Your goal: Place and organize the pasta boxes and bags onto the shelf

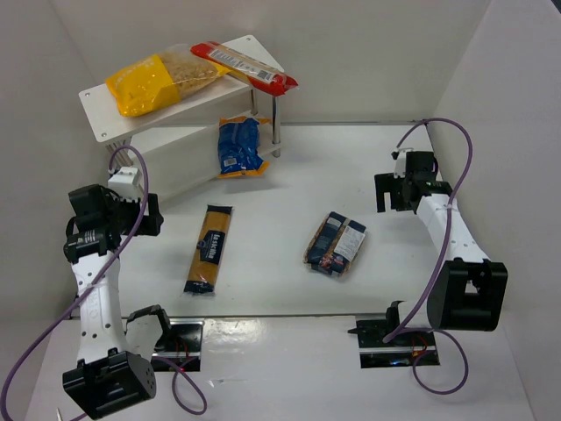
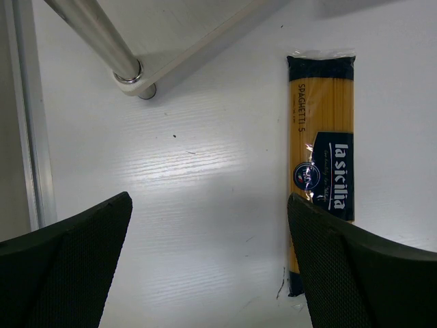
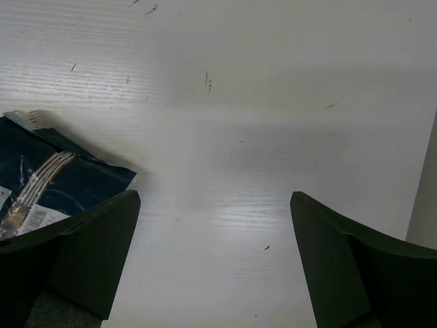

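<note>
The white two-tier shelf (image 1: 105,110) stands at the back left. On its top board lie a yellow-and-clear bag (image 1: 162,79) and a long red packet (image 1: 245,65). A blue bag (image 1: 239,146) leans at the shelf's right end by a silver leg. The blue-and-orange spaghetti packet (image 1: 209,248) lies flat mid-table; it also shows in the left wrist view (image 2: 323,164). The dark blue box (image 1: 336,242) lies right of centre, its corner in the right wrist view (image 3: 48,174). My left gripper (image 2: 208,225) is open and empty, left of the spaghetti. My right gripper (image 3: 215,219) is open and empty, right of the box.
White walls close in the table on the left, back and right. A silver shelf leg (image 2: 102,41) and the lower board's edge stand just ahead of my left gripper. Arm bases and cables sit at the near edge (image 1: 386,338).
</note>
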`<state>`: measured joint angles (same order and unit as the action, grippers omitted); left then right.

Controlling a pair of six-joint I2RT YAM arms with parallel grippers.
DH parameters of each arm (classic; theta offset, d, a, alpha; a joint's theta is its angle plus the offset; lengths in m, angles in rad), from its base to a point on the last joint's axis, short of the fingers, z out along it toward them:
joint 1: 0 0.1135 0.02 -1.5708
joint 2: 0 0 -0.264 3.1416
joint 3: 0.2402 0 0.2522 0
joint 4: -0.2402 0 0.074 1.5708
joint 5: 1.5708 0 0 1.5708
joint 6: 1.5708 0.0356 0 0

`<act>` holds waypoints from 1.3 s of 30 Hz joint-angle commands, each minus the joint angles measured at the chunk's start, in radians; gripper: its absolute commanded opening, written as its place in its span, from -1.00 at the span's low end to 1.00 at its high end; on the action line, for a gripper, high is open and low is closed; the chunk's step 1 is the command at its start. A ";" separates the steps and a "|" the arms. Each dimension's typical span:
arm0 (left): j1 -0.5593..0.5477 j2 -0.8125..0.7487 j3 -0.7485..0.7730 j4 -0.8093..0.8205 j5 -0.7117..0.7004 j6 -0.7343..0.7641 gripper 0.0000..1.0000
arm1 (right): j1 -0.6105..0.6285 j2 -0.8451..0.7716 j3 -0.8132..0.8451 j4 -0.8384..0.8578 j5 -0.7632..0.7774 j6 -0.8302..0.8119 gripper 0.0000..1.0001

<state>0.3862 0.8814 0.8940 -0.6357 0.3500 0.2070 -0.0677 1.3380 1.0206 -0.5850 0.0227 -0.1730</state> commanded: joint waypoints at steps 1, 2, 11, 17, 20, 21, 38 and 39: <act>-0.003 -0.001 0.026 0.011 0.023 0.008 1.00 | 0.009 0.004 0.032 0.002 0.000 0.012 0.98; -0.003 -0.001 0.026 0.011 0.023 0.008 1.00 | 0.009 0.004 0.032 0.002 -0.012 0.001 0.98; -0.003 -0.001 0.026 0.011 0.023 0.008 1.00 | 0.009 -0.007 0.022 -0.016 -0.115 -0.046 0.98; -0.094 0.052 0.075 -0.074 0.124 0.089 1.00 | 0.019 -0.017 0.022 -0.026 -0.115 -0.056 0.98; -0.188 0.099 0.109 -0.116 0.126 0.114 1.00 | 0.019 -0.017 0.013 -0.026 -0.115 -0.056 0.98; -0.263 0.144 0.130 -0.130 0.097 0.114 1.00 | 0.019 -0.017 0.013 -0.026 -0.115 -0.056 0.98; -0.645 0.544 0.089 0.053 -0.341 -0.034 1.00 | 0.019 -0.026 0.013 -0.016 -0.106 -0.056 0.98; -0.645 0.557 0.089 0.062 -0.382 -0.062 1.00 | 0.019 -0.026 0.013 -0.016 -0.106 -0.056 0.98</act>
<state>-0.2447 1.4250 0.9913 -0.6304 0.0589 0.2066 -0.0582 1.3388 1.0210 -0.6071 -0.0849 -0.2256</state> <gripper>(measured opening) 1.001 0.990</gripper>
